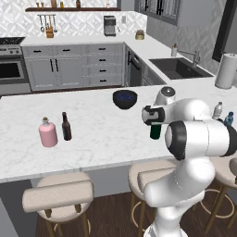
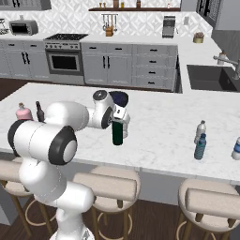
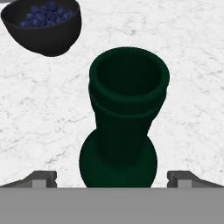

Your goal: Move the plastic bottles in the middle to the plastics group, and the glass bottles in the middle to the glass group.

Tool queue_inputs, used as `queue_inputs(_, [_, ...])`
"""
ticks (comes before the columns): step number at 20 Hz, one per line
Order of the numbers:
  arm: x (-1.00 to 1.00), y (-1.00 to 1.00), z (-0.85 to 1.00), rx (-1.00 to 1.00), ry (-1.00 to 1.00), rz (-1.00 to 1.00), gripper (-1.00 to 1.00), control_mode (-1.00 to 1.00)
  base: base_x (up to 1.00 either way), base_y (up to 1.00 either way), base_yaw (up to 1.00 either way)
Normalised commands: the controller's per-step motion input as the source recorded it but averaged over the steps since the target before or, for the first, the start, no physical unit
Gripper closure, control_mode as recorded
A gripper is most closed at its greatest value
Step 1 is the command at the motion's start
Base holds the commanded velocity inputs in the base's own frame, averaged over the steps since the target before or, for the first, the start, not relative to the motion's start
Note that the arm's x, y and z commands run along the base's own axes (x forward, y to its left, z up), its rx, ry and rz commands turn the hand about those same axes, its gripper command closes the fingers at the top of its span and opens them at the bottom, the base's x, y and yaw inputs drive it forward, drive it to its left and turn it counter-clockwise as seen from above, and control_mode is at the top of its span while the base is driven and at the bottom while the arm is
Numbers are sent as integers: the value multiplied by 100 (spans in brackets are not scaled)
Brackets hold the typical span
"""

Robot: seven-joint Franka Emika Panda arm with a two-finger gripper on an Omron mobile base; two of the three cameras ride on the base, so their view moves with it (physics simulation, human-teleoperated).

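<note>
The tall dark green glass bottle [image 3: 127, 113] stands upright in the middle of the white marble island [image 1: 92, 139], and I look straight down its open mouth. My gripper [image 3: 113, 179] hangs just above it, open, one fingertip on each side of the neck and neither touching. The hand covers the bottle's top [image 2: 117, 135] [image 1: 155, 132]. The small blue plastic bottle [image 2: 200, 147] [image 1: 228, 119] stands to the right, just in front of the clear greyish bottle [image 2: 200, 129] [image 1: 217, 111]. At the far left are the pink flask [image 1: 47, 133] [image 2: 22, 112] and the slim brown bottle [image 1: 66, 127] [image 2: 40, 111].
A dark bowl of blueberries [image 3: 43, 24] [image 1: 125, 99] sits just behind the green bottle. Another small bottle [image 2: 236, 149] shows at the right edge. A paper towel roll [image 1: 226, 70] and a sink [image 1: 178, 67] lie beyond on the right. Stools [image 1: 58, 196] line the island's near edge.
</note>
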Motion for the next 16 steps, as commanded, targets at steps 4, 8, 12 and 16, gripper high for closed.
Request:
queue_inputs(4, [15, -9, -2, 0, 3, 0, -100, -100, 0, 0, 0])
queue_inputs(8, [3, -2, -1, 0, 2, 0, -100, -100, 0, 0, 0])
queue_inputs(12, [0, 0, 0, 0, 0, 0, 100, -100, 0, 0, 0])
queue_inputs(16, [0, 0, 0, 0, 0, 0, 100, -100, 0, 0, 0])
